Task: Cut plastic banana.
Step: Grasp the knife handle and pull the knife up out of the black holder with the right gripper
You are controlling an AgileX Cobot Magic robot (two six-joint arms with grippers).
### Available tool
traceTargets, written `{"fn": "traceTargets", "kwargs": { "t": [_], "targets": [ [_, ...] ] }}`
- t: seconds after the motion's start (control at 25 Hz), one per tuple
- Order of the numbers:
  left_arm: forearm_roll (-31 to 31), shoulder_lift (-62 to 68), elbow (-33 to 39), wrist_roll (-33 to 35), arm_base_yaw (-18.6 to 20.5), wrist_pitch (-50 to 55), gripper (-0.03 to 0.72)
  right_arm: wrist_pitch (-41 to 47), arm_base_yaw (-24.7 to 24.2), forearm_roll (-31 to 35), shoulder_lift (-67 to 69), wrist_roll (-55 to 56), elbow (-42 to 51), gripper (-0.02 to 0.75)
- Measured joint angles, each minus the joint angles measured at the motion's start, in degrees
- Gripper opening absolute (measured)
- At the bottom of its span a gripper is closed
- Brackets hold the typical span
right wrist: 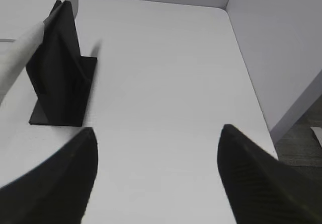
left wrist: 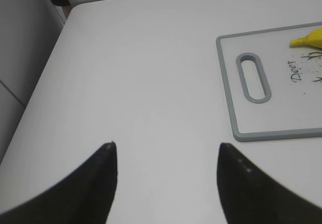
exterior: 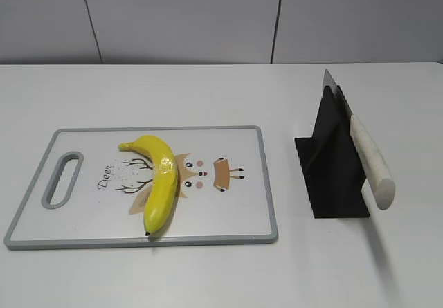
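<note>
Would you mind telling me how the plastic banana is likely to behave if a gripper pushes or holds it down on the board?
The plastic banana looks glossy, so it may slip under the fingers. Its curved, rounded body lies loose on the smooth cutting board, so it would probably rock or pivot when pushed. It likely stays stiff.

The knife (exterior: pixel 363 152) blade sits mostly hidden in its black stand (exterior: pixel 332 166); the left wrist view crops the plastic banana (left wrist: pixel 309 39).

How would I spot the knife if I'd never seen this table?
Start at the cutting board with the banana, then look right to the black stand. The knife leans in it, its pale handle jutting toward you; nothing else there has a blade.
</note>
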Motion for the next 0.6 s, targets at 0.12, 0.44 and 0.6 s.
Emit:
{"fn": "traceTargets", "kwargs": {
  "t": [0.12,0.44,0.6],
  "targets": [
    [0.0,0.0,0.0,0.0,0.0,0.0,0.576,-0.1,0.0,2.4,1.5,0.0,-1.5,0.561],
    [0.0,0.0,0.1,0.0,0.0,0.0,0.576,1.0,0.0,6.4,17.5,0.0,-9.5,0.561],
    [0.0,0.0,0.1,0.0,0.0,0.0,0.575,3.7,0.0,9.9,27.9,-0.6,-14.8,0.561]
  ]
}}
